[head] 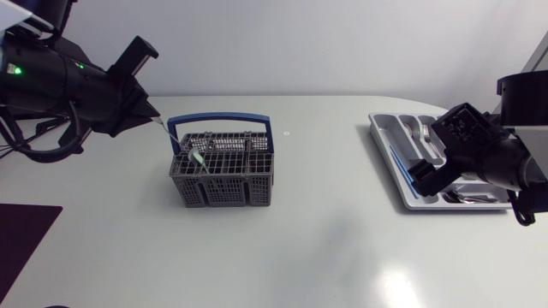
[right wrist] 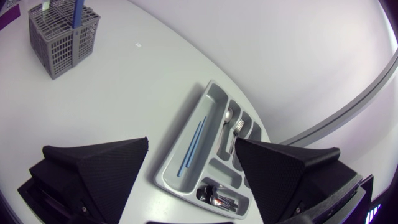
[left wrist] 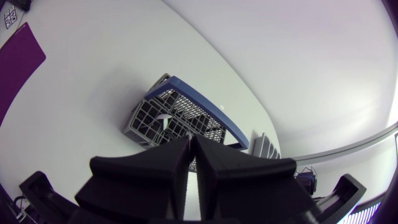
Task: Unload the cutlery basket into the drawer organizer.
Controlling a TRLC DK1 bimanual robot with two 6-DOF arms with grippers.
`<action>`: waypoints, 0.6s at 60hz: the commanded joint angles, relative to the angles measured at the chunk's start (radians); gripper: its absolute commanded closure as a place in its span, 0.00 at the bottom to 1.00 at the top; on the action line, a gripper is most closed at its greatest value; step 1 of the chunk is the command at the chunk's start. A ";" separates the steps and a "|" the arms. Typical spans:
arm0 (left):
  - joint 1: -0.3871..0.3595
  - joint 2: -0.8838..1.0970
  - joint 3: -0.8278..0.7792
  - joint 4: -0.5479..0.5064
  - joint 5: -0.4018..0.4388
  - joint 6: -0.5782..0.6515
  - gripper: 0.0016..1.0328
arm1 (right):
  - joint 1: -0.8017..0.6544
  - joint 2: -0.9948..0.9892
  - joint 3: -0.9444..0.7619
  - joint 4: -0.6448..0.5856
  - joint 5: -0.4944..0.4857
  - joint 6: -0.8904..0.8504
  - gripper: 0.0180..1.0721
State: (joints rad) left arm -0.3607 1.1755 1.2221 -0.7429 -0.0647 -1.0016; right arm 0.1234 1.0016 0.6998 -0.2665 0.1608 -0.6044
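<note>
The grey cutlery basket (head: 224,171) with a blue handle (head: 221,121) stands left of the table's middle. My left gripper (head: 152,113) hovers above and to the left of it, shut on the thin handle of a pale utensil (head: 198,157) that slants down over the basket. In the left wrist view the fingers (left wrist: 174,163) are pressed together, and another utensil's pale end (left wrist: 165,119) sticks up from the basket (left wrist: 149,118). The grey drawer organizer (head: 383,141) lies at the right. My right gripper (head: 438,152) hangs open over it, holding nothing (right wrist: 191,146).
The organizer (right wrist: 186,118) holds two long blue sticks (right wrist: 191,149) in its side slot, a spoon and fork (right wrist: 233,127) in the middle slots and several small pieces (right wrist: 219,196) in an end slot. A dark purple mat (head: 21,239) lies at the table's left edge.
</note>
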 commanded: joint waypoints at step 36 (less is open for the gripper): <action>-0.188 0.006 -0.021 -0.052 0.175 -0.046 0.92 | 0.421 -0.146 0.081 -0.208 -0.227 0.301 0.05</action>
State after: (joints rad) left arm -0.5278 1.1538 1.1946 -0.7879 0.0978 -1.0035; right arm 0.4904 0.8425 0.7616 -0.4904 -0.0776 -0.3672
